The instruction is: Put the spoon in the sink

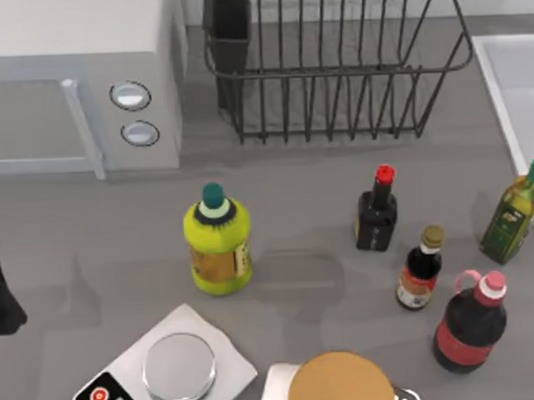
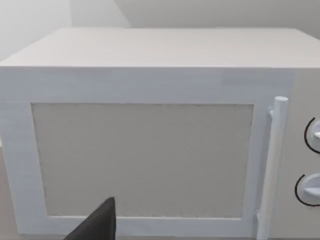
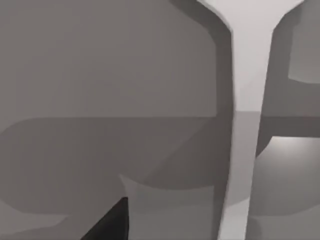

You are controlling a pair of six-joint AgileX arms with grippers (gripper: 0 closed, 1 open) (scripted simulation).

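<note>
Pale grey-white item, long and narrow, flaring wide at one end: probably the spoon [image 3: 245,100], though it cannot be confirmed. In the right wrist view it lies just beside the right gripper [image 3: 112,222], with its long axis running straight away from the gripper, flared end farthest, over the grey desk [image 3: 100,75]. Right gripper: released, clenched or grasping the spoon, cannot be told. Sink [image 1: 513,77]: white-rimmed basin at the top view's right edge, beyond the dark wire dish rack [image 1: 333,75] and well apart from the left gripper [image 2: 100,225]. Left gripper: parked at the desk's left, facing the white microwave [image 2: 150,150] just ahead of it; state cannot be told. Judgement: the right arm is the nearer to both spoon and sink, so the carry falls to it.
</note>
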